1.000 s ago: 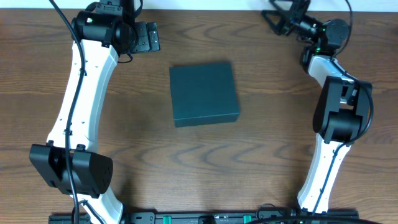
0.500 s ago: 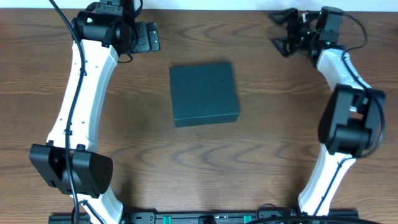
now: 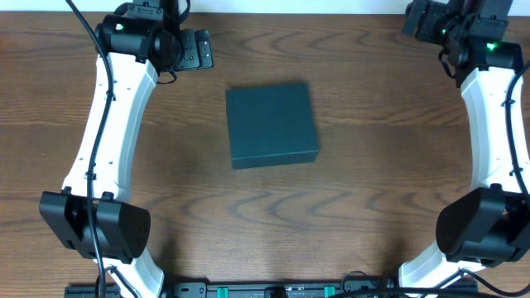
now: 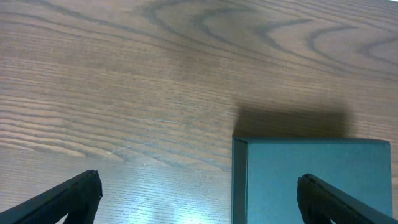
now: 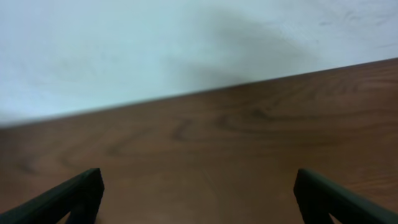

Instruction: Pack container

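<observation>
We see the container (image 3: 272, 125) as a dark teal, nearly black rectangular box, matte and plain, with no label or marking on its top. It lies flat on the wooden table (image 3: 373, 165), turned slightly out of line with the table's edges. A narrow, darker side face shows along its near edge. The box is shut, so we cannot tell what is inside it, and nothing rests on top of it.

In the left wrist view the container (image 4: 311, 180) shows one sharp corner, its top face a lighter teal than the thin side wall beside it, and a dark shadow lies on the wood just beyond it.

The left gripper (image 3: 197, 50) hangs beyond the container and to its left, well apart from it. Its jaws stand wide and hold nothing, and both dark fingertips (image 4: 81, 193) are clear of the box.

The right gripper (image 3: 418, 18) is far beyond the container and to its right, at the table's far edge. From its own camera the right gripper (image 5: 198, 186) is spread wide and empty, facing bare wood and a pale wall (image 5: 155, 43).
</observation>
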`<state>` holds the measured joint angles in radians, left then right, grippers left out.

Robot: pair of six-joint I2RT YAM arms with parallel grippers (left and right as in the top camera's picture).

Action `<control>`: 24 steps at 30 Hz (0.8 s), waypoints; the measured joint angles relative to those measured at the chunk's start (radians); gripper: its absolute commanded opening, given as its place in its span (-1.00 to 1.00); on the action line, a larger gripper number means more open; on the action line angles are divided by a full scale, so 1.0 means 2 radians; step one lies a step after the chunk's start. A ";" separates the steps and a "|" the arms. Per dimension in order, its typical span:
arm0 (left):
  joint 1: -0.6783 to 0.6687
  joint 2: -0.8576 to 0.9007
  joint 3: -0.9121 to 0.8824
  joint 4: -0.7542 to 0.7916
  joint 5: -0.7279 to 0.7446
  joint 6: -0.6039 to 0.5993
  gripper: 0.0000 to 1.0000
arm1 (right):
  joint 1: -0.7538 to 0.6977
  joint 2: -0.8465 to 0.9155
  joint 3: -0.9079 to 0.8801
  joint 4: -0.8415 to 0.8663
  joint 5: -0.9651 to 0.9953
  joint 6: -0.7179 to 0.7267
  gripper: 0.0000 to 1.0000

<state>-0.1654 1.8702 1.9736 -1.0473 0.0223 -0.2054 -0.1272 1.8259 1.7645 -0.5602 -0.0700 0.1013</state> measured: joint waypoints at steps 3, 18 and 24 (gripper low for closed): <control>0.000 0.000 0.000 0.000 0.000 0.000 0.97 | 0.003 0.003 0.000 -0.014 0.011 -0.028 0.98; 0.000 0.000 0.000 0.000 0.000 0.000 0.97 | 0.004 0.005 0.000 -0.025 0.023 -0.059 0.98; 0.000 0.000 0.000 0.000 0.000 0.000 0.97 | 0.004 0.005 0.000 -0.025 0.023 -0.059 0.99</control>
<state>-0.1654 1.8702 1.9736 -1.0473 0.0223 -0.2054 -0.1200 1.8351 1.7641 -0.6098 -0.0250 -0.0166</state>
